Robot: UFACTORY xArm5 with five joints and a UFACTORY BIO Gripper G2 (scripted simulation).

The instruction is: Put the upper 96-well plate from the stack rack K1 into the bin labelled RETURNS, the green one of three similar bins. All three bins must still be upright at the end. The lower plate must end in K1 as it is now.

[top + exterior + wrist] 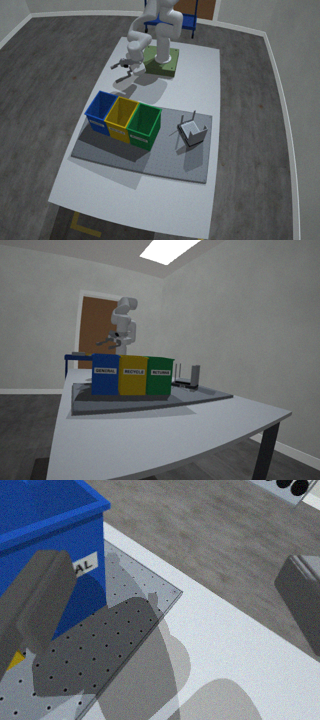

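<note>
My gripper [114, 74] [103, 345] [172, 562] is empty, its fingers apart, in the air behind the blue bin on the robot's side. The green RETURNS bin [152, 140] [158, 384] stands upright, nearest the rack. The yellow RECYCLE bin [118, 136] [133, 385] and the blue GENERAL bin [100, 129] [104, 383] [85, 600] stand upright beside it in a row. The stack rack K1 [197, 138] [195, 375] stands to the right, turned at an angle. A pale 96-well plate [189, 127] lies low inside it; any plate beneath cannot be made out.
The bins and rack stand on a grey perforated board [170, 160] [201, 395] [132, 565] on the white table [129, 201]. Tall corner posts and walls rise around the rack. The arm's green base [160, 71] is at the back, with a blue trolley [189, 22] behind it.
</note>
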